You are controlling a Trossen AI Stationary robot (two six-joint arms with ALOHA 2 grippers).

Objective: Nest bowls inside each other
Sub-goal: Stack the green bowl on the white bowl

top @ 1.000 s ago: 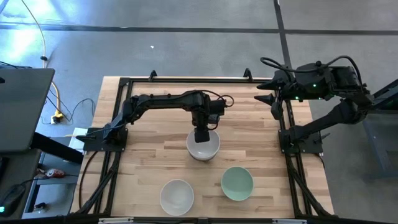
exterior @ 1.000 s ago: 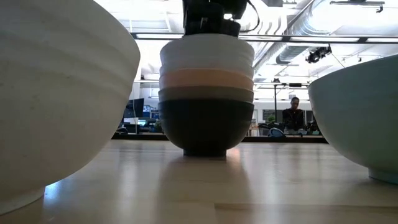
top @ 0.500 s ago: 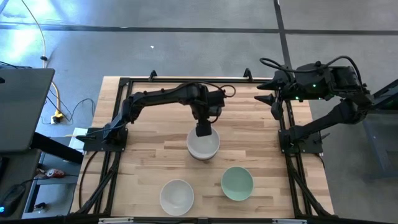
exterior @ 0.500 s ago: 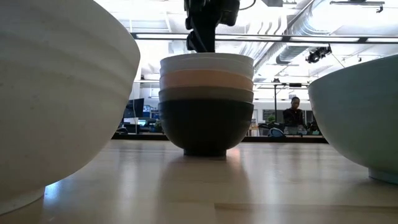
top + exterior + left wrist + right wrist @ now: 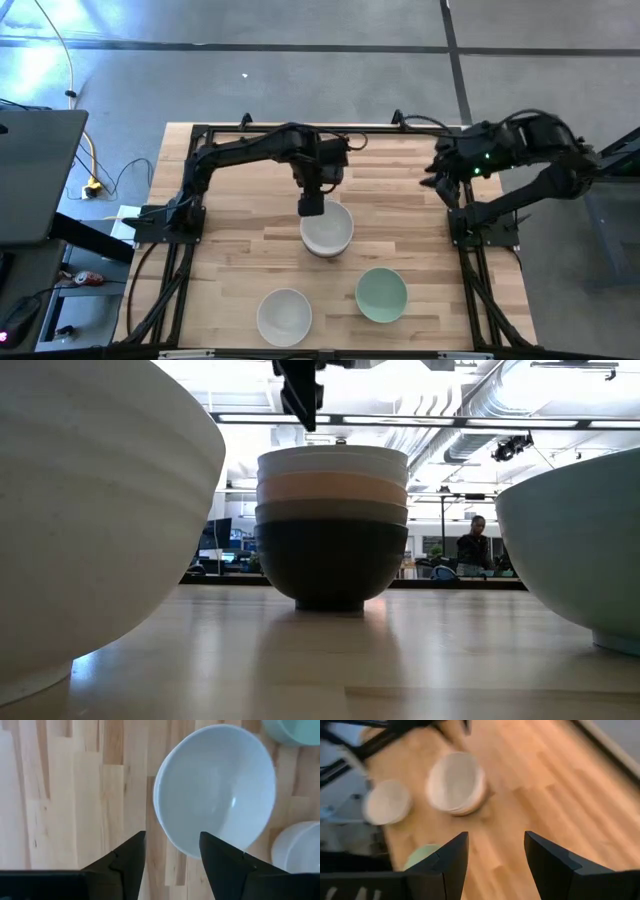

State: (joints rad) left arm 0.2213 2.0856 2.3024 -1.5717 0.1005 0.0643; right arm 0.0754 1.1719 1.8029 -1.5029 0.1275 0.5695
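Stack (image 5: pixel 326 231): it stands at the middle of the table (image 5: pixel 230 255), a black bowl (image 5: pixel 331 565) at the bottom, then an olive-grey, a peach and a white one (image 5: pixel 332 461) on top; each sits inside the one under it, so only bands of colour show from the side.
Loose bowls: a white bowl (image 5: pixel 284 316) and a mint green bowl (image 5: pixel 381 294) stand apart near the front edge, not yet nested; I judge they are next.
Left gripper (image 5: pixel 311 205): it hangs above the table just beside the far-left rim of the stack, jaws spread and holding nothing. In its wrist view the fingers (image 5: pixel 126 860) frame the rim of the top bowl (image 5: pixel 215 787) without touching, so the bowl rests free.
Right gripper (image 5: pixel 433 172): it is coming down and swinging toward the front at the right of the table, well apart from all bowls, jaws spread and empty.
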